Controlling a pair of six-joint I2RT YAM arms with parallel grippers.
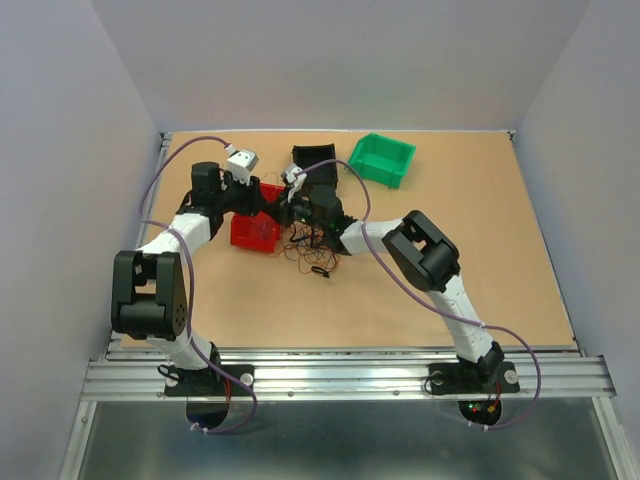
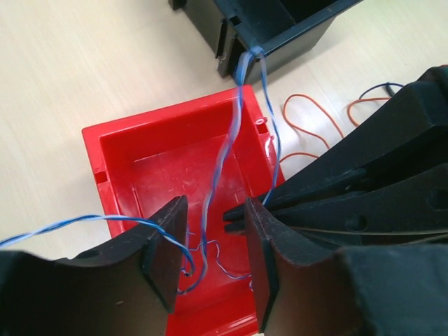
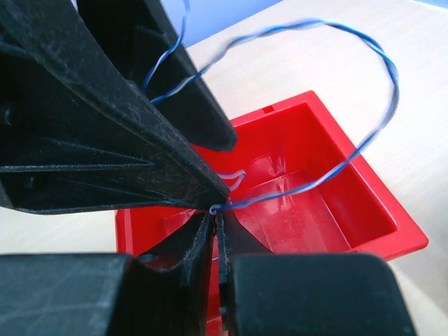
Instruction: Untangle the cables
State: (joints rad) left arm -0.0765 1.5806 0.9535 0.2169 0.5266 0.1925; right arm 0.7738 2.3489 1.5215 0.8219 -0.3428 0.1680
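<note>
1. Tan counter (image 1: 480,250), grey walls; red bin (image 1: 252,237) taken as landmark.
2. Progress, by my read: early. One blue wire (image 2: 239,105) hangs over the red bin; the cables (image 1: 310,250) lie knotted just right of it.
3. Right gripper (image 3: 217,212) pinches the blue wire. Left gripper (image 2: 210,259) gapes, wire loose between its jaws.
4. Red bin holds blue-wire loops. Black bin (image 1: 315,160) behind it and green bin (image 1: 382,160) further right: contents unclear.

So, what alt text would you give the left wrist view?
The open left end effector hovers over a red bin, a blue-and-white wire dropping through it into the bin. A black bin and loose orange wires lie beyond.
</note>
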